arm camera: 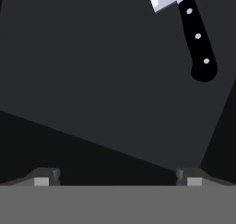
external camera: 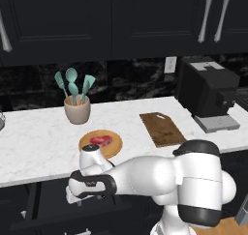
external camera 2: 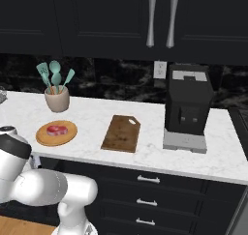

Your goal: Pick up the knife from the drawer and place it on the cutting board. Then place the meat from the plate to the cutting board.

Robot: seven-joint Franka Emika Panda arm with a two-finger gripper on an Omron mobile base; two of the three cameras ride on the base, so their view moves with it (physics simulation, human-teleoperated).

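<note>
Utensils are standing in a beige crock at the left of the white tabletop, teal heads up. Just toward 5 o'clock from the crock, the plate is lying flat with the meat sitting on it, near its middle. To the right, apart from the plate, the board is lying bare, its small hole at the far short edge. Further right, a black coffee machine is standing on the tabletop, near the board but not touching it. Dark cabinets with silver handles are hanging above.

Below the tabletop's front edge, the white arm is reaching leftward and down in front of the plate in the left base view.

From the hand camera, the pincer is pointing into the drawer, its two fingertips standing wide apart with nothing between them. The knife is lying on the drawer's dark floor at about 1 o'clock in that view, well away from the fingertips, its black riveted handle pointing toward 5 o'clock and its silver blade running off the top edge.
</note>
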